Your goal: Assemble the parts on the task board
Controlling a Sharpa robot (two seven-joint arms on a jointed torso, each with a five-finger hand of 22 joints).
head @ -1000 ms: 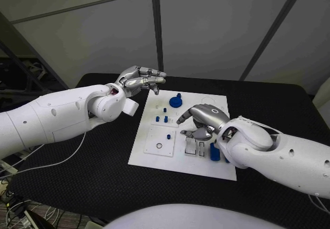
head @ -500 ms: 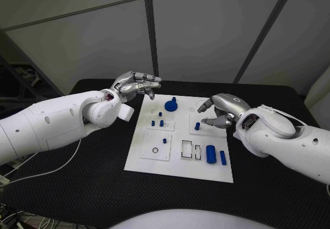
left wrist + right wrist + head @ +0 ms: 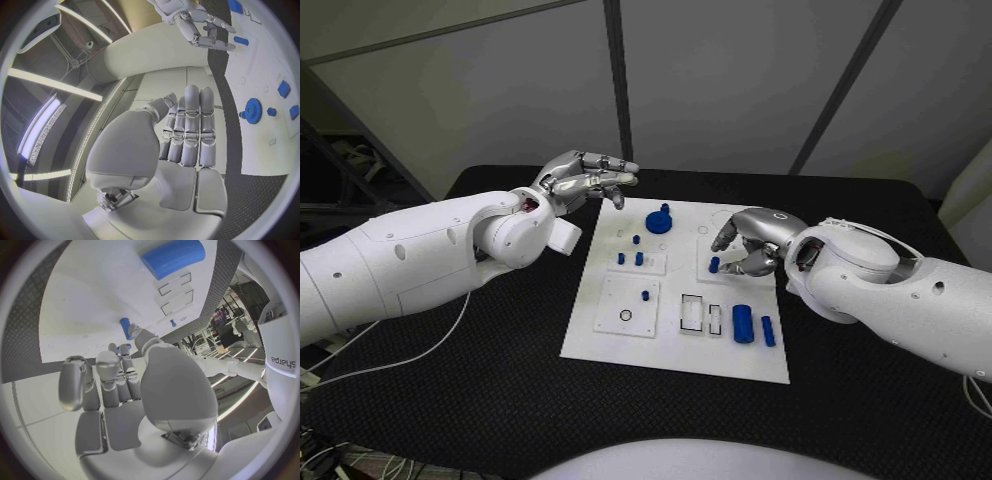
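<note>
Right robot hand (image 3: 751, 241) low over the right half of the task board (image 3: 678, 345), fingers curled down around a small upright blue peg (image 3: 714, 265); contact with the peg not clear from the head view, and the right wrist view puts a blue piece (image 3: 125, 328) just past the fingertips, so cannot tell whether gripped or merely neared. Left robot hand (image 3: 586, 178) raised off the board's far left corner, fingers curled in together, nothing between them.

Outward from the right robot hand: a blue gear-like part (image 3: 659, 219) standing near the board's far edge; small blue pegs (image 3: 630, 258) upright in the left middle block; one more small peg (image 3: 648, 295) in the square plate nearer the front, beside an open round hole (image 3: 626, 316). Two blue cylinders (image 3: 751, 328) lying loose toward the front right corner, next to empty rectangular slots (image 3: 700, 313).

Judged partway: several pegs and the gear seated, but cylinders unplaced, slots and hole unfilled, so plenty left.

Board set well inside the bench (image 3: 473, 400), wide black margin along the front and both side edges. Open room for the right arm toward the right edge; left arm free along the far left corner.
</note>
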